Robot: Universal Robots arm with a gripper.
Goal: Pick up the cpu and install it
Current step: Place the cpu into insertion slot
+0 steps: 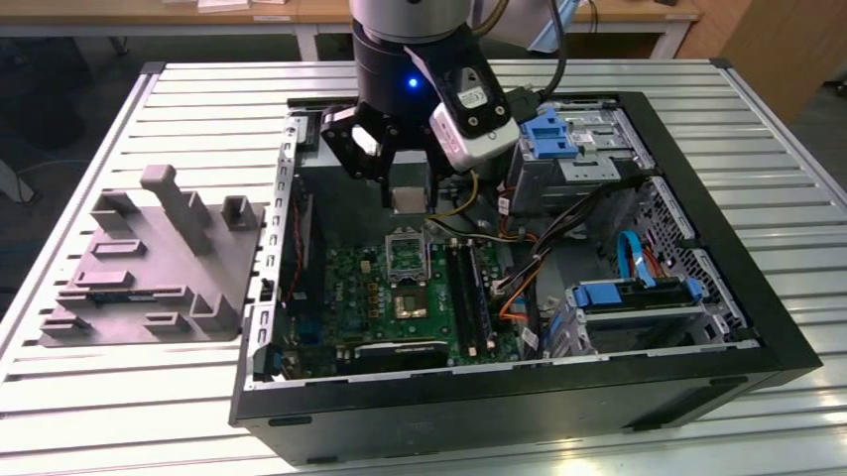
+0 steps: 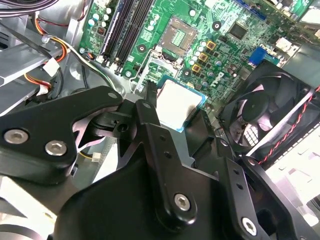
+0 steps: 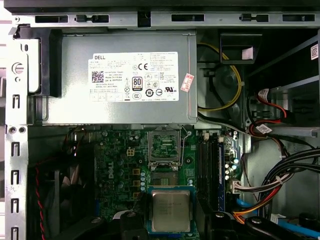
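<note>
Gripper (image 1: 411,202) with cpu (image 3: 171,211) (over open case (image 1: 530,407))

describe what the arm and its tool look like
The arm ends in a silvery-grey cylinder, then a black collar with a small blue light. A white-and-black camera housing sits on its side, and a black cable loops behind. The tool is matt black, built of flat jointed links with silver screw heads.

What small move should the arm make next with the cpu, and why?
Probably carry the cpu toward the open socket and line it up. The pincer grips the cpu above the motherboard, and in the second wrist view the socket lies offset from it, empty.
</note>
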